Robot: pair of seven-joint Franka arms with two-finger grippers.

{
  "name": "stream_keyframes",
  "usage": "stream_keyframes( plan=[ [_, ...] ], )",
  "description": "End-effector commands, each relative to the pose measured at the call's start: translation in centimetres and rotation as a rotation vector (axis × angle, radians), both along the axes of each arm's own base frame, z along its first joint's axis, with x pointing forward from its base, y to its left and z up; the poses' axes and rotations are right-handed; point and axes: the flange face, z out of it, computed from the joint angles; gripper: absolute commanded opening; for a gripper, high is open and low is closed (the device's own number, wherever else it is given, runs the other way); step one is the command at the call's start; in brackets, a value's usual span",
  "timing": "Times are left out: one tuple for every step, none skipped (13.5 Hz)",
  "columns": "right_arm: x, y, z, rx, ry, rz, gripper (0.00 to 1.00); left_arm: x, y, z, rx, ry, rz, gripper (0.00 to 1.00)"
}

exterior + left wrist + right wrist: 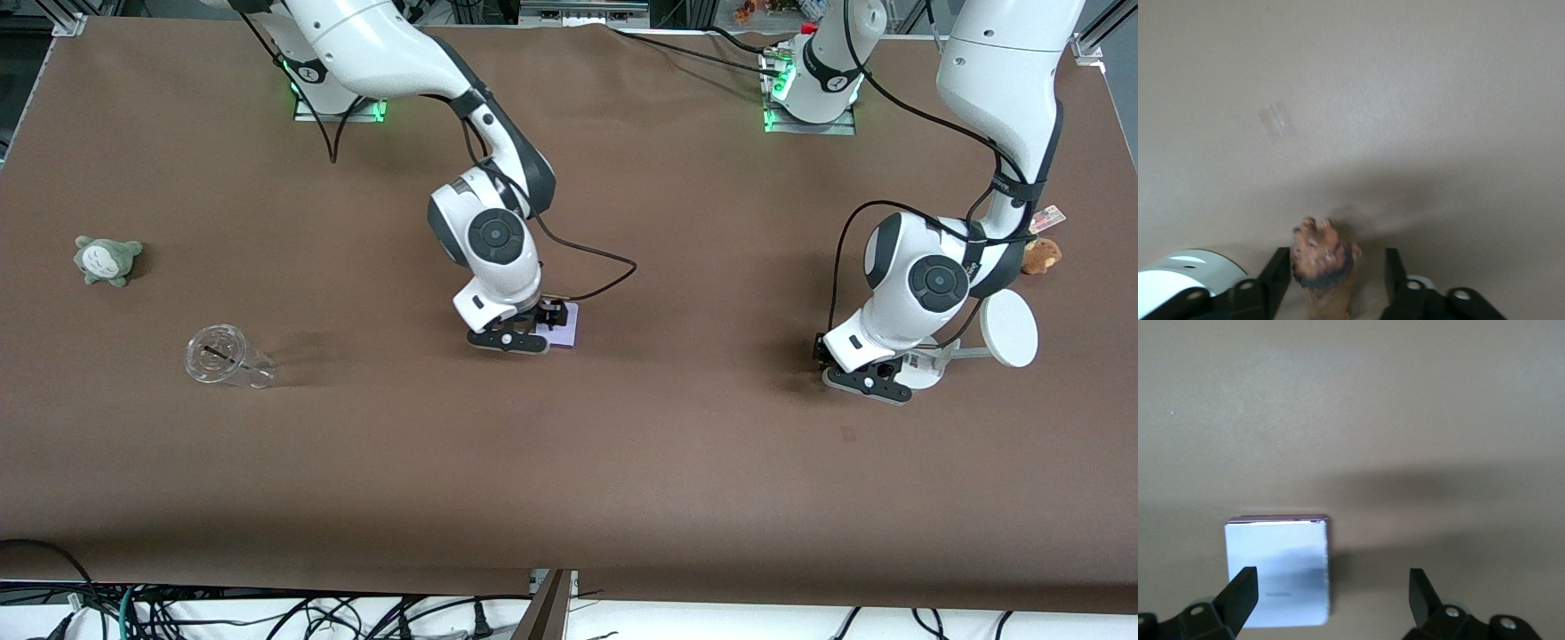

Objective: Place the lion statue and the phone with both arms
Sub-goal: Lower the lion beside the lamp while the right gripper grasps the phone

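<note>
The lion statue (1321, 263), orange-brown with a dark mane, stands on the brown table between the fingers of my left gripper (1335, 280). The gripper is open: one finger is close beside the lion and the other stands apart from it. In the front view the left gripper (867, 378) is low at the table and hides the lion. The phone (564, 324), a pale lavender slab, lies flat on the table near the middle. My right gripper (511, 338) is low beside it. In the right wrist view the right gripper (1333, 590) is open, with one finger over the phone (1278, 570) and the other over bare table.
A white stand with a disc (1009, 329) is right beside the left gripper. A brown plush with a tag (1040, 255) lies farther from the camera than the stand. A grey-green plush (107, 260) and a clear cup on its side (222, 356) lie toward the right arm's end.
</note>
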Motion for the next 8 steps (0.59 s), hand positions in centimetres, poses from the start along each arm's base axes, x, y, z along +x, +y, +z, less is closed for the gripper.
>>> stream_keyframes(
  plan=[
    [-0.5,1.6,-0.9,0.032,-0.034,-0.055,1.0,0.3,-0.1,3.2,0.011,-0.012,-0.004,1.0],
    [-0.8,2.1,-1.2,0.039,-0.041,-0.065,1.0,0.6,0.0,4.4,0.017,-0.002,0.001,1.0],
    [-1.2,2.6,-1.8,0.044,-0.046,-0.074,1.0,0.9,-0.2,5.6,0.026,0.02,0.002,1.0],
    [-1.5,3.1,-1.9,0.052,-0.053,-0.079,1.0,1.2,-0.3,7.1,0.037,0.048,0.007,1.0],
    [-1.7,3.3,-2.1,0.053,-0.054,-0.08,1.0,1.6,-0.4,8.6,0.047,0.081,0.013,1.0],
    [-2.0,3.6,-2.2,0.052,-0.055,-0.075,1.0,2.0,-0.7,10.3,0.056,0.11,0.016,1.0],
    [-2.3,3.8,-2.6,0.049,-0.052,-0.07,1.0,2.5,-0.9,12.0,0.064,0.128,0.02,1.0],
    [-2.4,3.9,-3.0,0.046,-0.049,-0.069,1.0,2.8,-0.9,13.8,0.071,0.147,0.027,1.0]
  ],
)
